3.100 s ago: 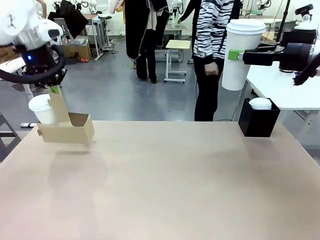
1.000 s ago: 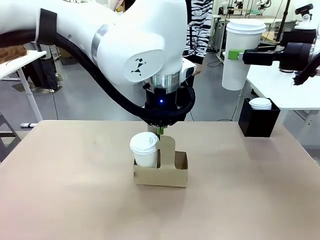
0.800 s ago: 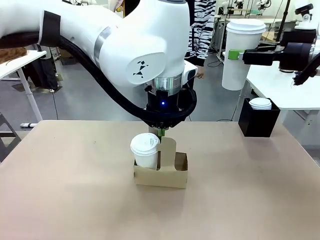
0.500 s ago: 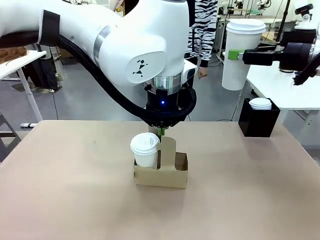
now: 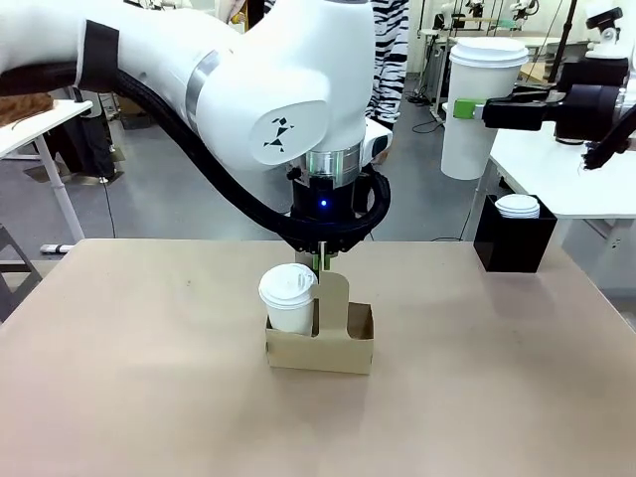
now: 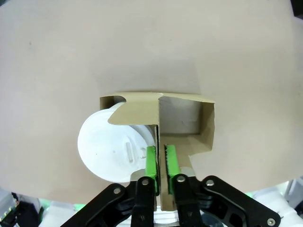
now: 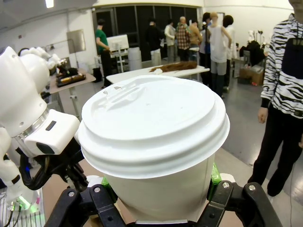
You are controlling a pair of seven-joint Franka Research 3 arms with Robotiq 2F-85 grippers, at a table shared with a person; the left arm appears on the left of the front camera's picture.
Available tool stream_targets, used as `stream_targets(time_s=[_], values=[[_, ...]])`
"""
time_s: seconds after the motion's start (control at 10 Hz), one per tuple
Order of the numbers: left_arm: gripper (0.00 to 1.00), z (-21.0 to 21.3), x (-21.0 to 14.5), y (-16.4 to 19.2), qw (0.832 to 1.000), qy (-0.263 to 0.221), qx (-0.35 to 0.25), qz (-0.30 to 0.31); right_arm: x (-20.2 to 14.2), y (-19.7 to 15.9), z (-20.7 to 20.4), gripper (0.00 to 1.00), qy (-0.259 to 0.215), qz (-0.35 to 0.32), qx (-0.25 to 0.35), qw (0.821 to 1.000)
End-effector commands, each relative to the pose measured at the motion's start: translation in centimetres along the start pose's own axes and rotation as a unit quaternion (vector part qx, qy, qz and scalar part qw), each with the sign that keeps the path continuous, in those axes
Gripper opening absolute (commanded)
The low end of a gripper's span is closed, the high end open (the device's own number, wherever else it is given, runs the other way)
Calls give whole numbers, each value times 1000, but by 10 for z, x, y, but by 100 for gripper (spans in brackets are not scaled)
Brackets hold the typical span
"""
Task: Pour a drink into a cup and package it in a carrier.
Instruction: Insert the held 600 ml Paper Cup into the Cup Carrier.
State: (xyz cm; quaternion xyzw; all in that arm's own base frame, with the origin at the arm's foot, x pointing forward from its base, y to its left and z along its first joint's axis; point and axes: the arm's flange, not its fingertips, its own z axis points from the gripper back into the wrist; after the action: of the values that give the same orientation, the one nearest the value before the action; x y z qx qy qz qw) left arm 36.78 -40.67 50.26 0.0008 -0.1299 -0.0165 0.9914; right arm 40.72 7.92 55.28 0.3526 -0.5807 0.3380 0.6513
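The brown cardboard carrier [image 5: 338, 348] rests on the table's middle, with a white lidded cup [image 5: 289, 298] in its left hole. My left gripper [image 5: 319, 263] comes straight down onto the upright handle tab. In the left wrist view its green pads [image 6: 150, 161] press the tab of the carrier [image 6: 184, 116] from both sides, beside the cup [image 6: 111, 151]. My right gripper [image 5: 469, 107] is shut on a second white lidded cup [image 5: 484, 99], held high at the right. That cup [image 7: 154, 137] sits upright in the right gripper [image 7: 158, 189]. The lids hide the drink.
A black box [image 5: 514, 248] holding a stack of white lids [image 5: 517, 206] stands at the table's far right corner. Behind it is a white side table [image 5: 566, 184]. A person in a striped top [image 5: 388, 60] stands beyond the far edge. The tan table [image 5: 149, 388] is bare around the carrier.
My left arm has brought the carrier and its cup from the far left to the table's middle, where it now rests. The person has walked left. My right arm has held still.
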Motion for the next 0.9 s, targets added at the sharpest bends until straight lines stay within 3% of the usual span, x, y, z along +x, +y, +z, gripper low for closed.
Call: stream_targets(time_s=[0.0, 0.1, 0.2, 0.4, 0.6, 0.8], values=[[100, 13, 2, 15, 999, 22, -29, -18, 4, 1, 0, 81, -6, -2, 1, 1000], [62, 25, 0, 22, 998, 27, -36, -37, 0, 0, 0, 81, 0, 0, 0, 1000], [100, 39, -3, 28, 997, 28, -39, -55, -9, -7, -7, 81, 18, -10, 46, 999], [100, 75, -5, 59, 990, 45, -69, -118, -31, -13, -21, 81, 45, -21, 116, 992], [100, 102, -5, 116, 970, 53, -97, -218, -61, -4, -34, 81, 52, -19, 164, 985], [100, 109, -9, 180, 959, 14, -118, -257, -86, 6, -45, 81, 34, -10, 208, 978]])
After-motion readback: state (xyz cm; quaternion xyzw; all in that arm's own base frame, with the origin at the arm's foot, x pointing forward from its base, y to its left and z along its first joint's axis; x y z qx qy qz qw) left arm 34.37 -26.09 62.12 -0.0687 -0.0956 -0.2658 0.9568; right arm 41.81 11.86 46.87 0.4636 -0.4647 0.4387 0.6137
